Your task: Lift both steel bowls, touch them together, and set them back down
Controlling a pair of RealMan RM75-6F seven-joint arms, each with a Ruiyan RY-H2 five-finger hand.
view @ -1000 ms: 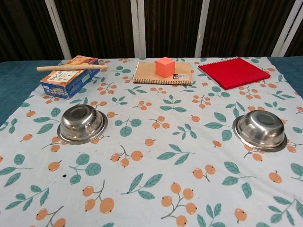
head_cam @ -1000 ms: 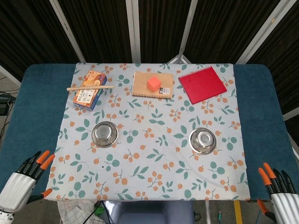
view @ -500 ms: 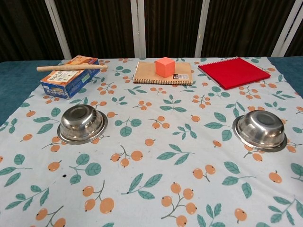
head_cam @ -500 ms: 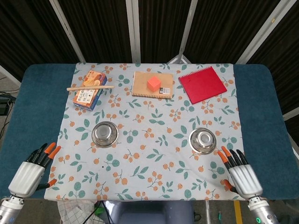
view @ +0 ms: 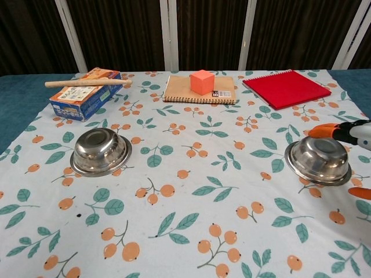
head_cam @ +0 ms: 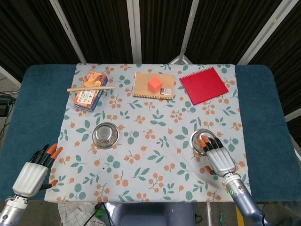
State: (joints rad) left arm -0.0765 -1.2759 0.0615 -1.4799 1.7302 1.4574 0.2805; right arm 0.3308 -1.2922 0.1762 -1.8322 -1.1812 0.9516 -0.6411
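Note:
Two steel bowls stand upside down on the flowered cloth: the left bowl [head_cam: 105, 135] [view: 100, 152] and the right bowl [head_cam: 199, 137] [view: 318, 159]. My right hand [head_cam: 217, 156] [view: 348, 134] hovers over the near edge of the right bowl with fingers spread, holding nothing; its orange fingertips [head_cam: 202, 141] reach over the bowl's rim. My left hand [head_cam: 35, 171] is at the table's near left corner, well short of the left bowl, fingers apart and empty. It does not show in the chest view.
Along the far side lie a blue snack box [head_cam: 90, 91] with a wooden stick [head_cam: 91, 88] across it, a tan notebook [head_cam: 153, 85] carrying an orange cube [head_cam: 154, 84], and a red notebook [head_cam: 203, 85]. The cloth [head_cam: 150, 155] lies on a teal table [head_cam: 33, 108].
My right hand moved down and inward from the near right corner to just over the right bowl. My left hand shifted only slightly. Neither bowl has moved.

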